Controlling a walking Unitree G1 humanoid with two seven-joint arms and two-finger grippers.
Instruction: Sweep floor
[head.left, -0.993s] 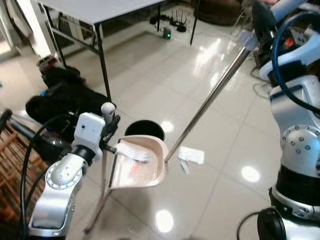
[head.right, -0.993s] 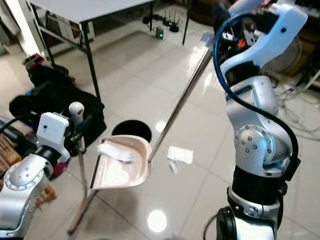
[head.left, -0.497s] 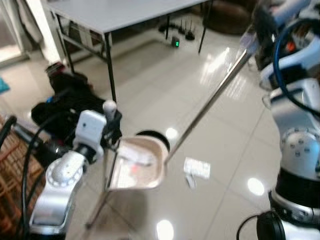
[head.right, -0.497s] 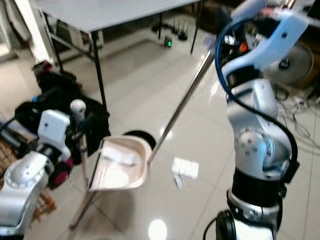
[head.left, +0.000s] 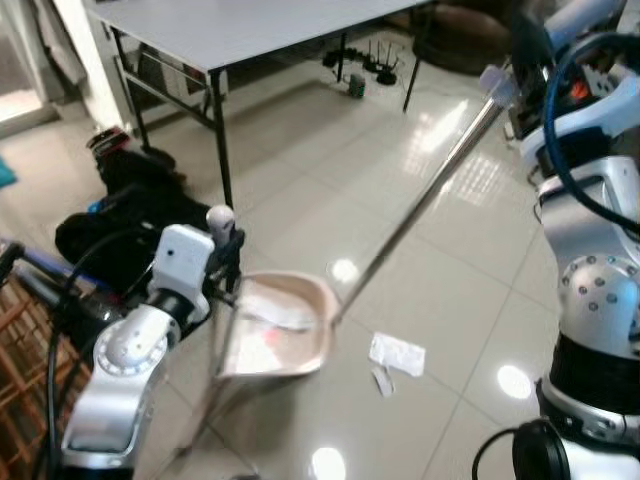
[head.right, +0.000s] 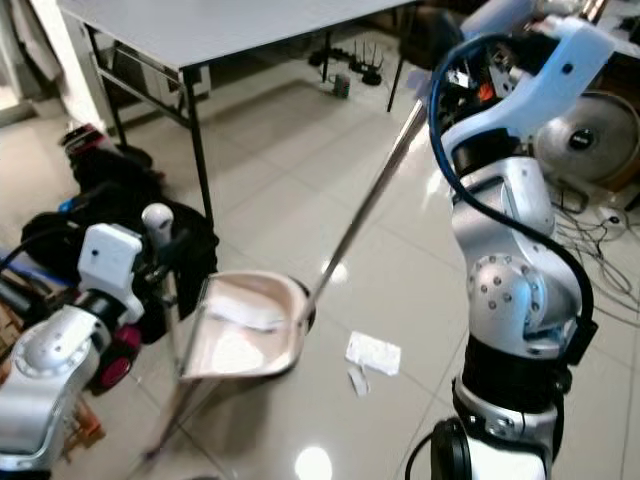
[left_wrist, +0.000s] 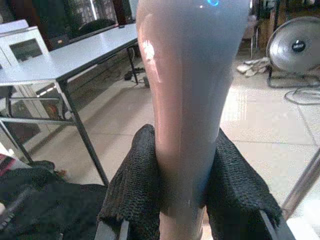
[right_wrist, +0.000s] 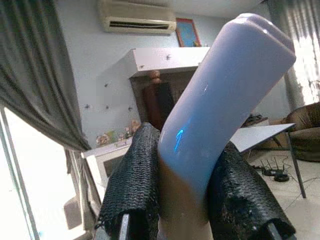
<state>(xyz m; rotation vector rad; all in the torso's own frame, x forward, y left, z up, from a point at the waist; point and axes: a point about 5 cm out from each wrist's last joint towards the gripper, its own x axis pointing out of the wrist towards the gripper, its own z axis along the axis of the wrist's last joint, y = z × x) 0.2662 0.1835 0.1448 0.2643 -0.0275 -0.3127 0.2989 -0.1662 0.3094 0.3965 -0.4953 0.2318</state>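
Note:
My left gripper is shut on the upright handle of a broom at the left. White crumpled paper lies in a beige dustpan, held low over the floor. My right gripper at the upper right is shut on the pale grip of the dustpan. Its silver pole slants down to the pan's right edge. A white paper scrap and a smaller piece lie on the tiles right of the pan.
A grey table on black legs stands at the back. Black bags lie on the floor at the left, with a wooden rack nearer. A fan and cables are at the right. Glossy tiles stretch ahead.
The whole view has shifted as the camera moved. The dustpan now covers the round black bin that showed behind it. Both grippers keep their holds.

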